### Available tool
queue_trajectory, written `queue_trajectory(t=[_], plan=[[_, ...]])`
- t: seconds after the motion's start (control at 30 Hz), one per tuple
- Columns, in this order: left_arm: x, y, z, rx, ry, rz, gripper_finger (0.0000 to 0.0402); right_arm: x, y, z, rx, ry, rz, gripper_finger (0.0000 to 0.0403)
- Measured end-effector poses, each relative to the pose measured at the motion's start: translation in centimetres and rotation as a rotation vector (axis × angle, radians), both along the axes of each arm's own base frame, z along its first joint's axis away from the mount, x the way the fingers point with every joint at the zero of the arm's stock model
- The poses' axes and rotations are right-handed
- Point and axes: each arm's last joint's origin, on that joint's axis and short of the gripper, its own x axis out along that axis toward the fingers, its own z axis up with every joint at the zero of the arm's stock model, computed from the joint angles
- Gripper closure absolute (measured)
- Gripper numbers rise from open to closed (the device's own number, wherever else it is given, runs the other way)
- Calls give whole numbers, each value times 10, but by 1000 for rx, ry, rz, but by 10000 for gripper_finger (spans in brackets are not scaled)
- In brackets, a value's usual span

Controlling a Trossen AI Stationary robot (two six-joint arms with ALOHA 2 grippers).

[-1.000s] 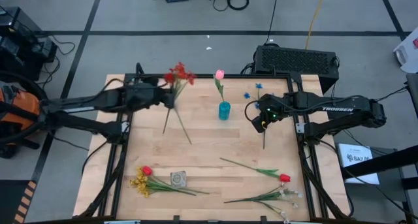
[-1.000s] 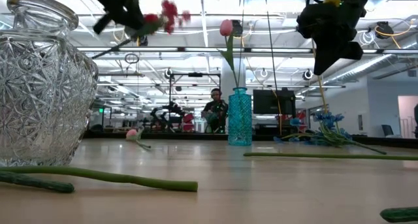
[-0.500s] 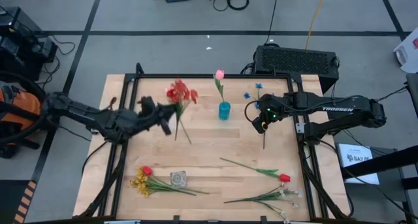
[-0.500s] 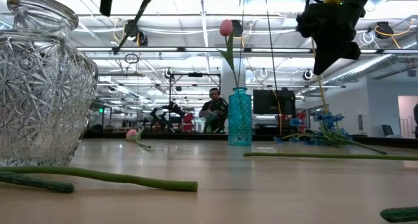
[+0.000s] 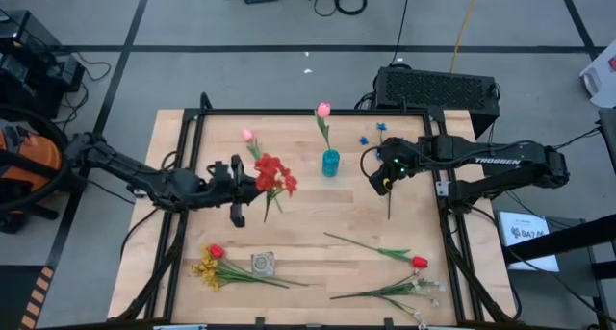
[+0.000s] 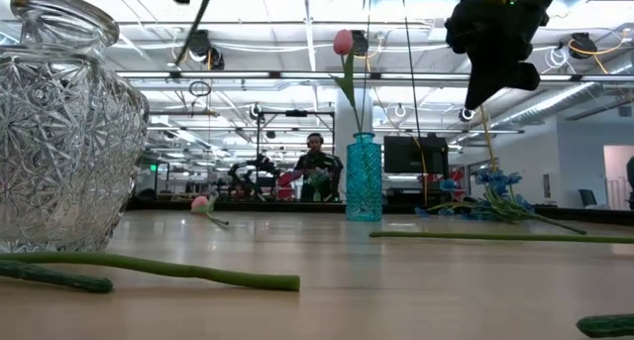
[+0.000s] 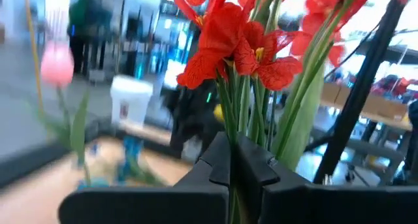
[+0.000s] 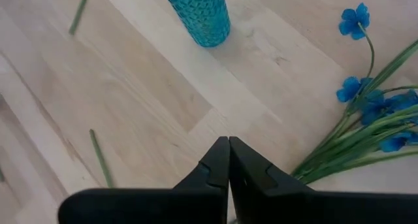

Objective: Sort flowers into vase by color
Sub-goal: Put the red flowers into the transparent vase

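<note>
**High view: left arm has carried the red cluster back over mid-table; no red flower sorted yet**

High view findings: the left gripper point(image 5: 252, 181) is clamped on the stems of the red flower cluster point(image 5: 274, 173), held in the air over the left-centre of the table. A second ago this cluster was nearer the far edge; it has since swung toward the near side, uncovering a pink tulip point(image 5: 248, 136) lying on the wood at the far left. The left wrist view confirms the grip: fingers point(image 7: 219, 162) pinched together with green stems passing between them and red blooms point(image 7: 228, 44) above.

The right gripper point(image 5: 378, 183) hovers just right of the teal vase point(image 5: 330, 163), unmoved over the last second, fingers point(image 8: 215, 162) pressed together; whether it grips the thin stem seen below it cannot be told.

Remaining items: the teal vase holds one pink tulip point(image 5: 323, 110). Blue sprays point(image 5: 373, 135) lie at the far right. A clear glass vase point(image 5: 263, 264) stands at the near edge, beside a yellow bunch point(image 5: 208, 269) and a red tulip point(image 5: 217, 251). Another red tulip point(image 5: 419, 262) and white blooms point(image 5: 428, 286) lie near right.

Judgement: the cluster's travel points toward the clear vase, a fair way off. Sorting is at an early stage
</note>
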Motion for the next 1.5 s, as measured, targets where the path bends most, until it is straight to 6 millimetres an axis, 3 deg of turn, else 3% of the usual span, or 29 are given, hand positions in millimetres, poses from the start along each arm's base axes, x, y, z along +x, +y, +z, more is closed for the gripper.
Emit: queue_trajectory(t=[0.17, 0.57, 0.73, 1.1, 1.5], plan=[[-7, -12, 15, 96, -150, -67, 398, 1, 0, 0, 36, -23, -65, 403], [-22, -48, 12, 117, -132, -192, 400, 1, 0, 0, 107, -50, -196, 403], [-22, -58, 7, 58, -101, -181, 400, 2, 0, 1, 107, -64, -199, 403], [0, -81, -16, -39, -115, -189, 400, 2, -1, 1, 71, -64, -183, 403], [-12, -97, -26, -17, -20, -70, 400, 2, -1, 2, 52, -57, -149, 403]])
